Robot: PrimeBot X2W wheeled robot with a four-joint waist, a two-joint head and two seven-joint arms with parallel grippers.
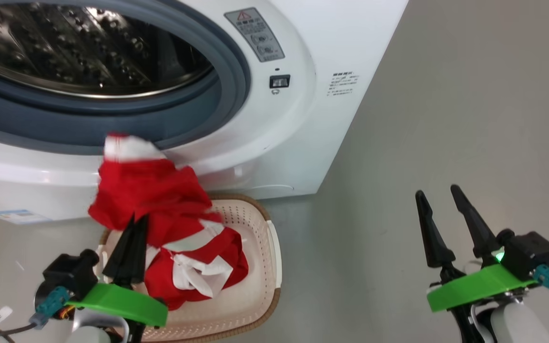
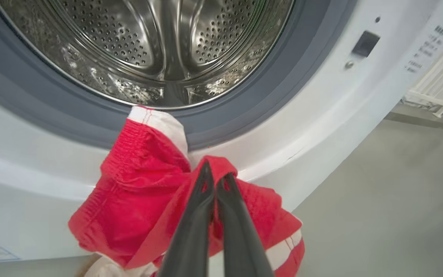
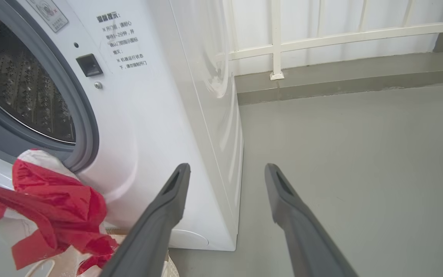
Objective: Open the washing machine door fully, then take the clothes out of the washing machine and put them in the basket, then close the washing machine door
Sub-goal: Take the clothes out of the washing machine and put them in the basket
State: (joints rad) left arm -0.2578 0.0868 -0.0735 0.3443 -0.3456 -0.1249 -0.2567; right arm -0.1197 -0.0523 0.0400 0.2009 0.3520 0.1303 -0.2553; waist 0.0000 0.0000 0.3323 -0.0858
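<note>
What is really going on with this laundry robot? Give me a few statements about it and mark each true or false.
1. The left gripper is shut on the clothes. True.
2. The right gripper grips a garment too. False: its fingers stand apart with nothing between them, above the floor.
3. The basket sits right in front of the washing machine. True.
4. The basket is empty. False: red and white fabric lies in it.
5. The drum is packed with laundry. False: the part of it in view is bare steel.
</note>
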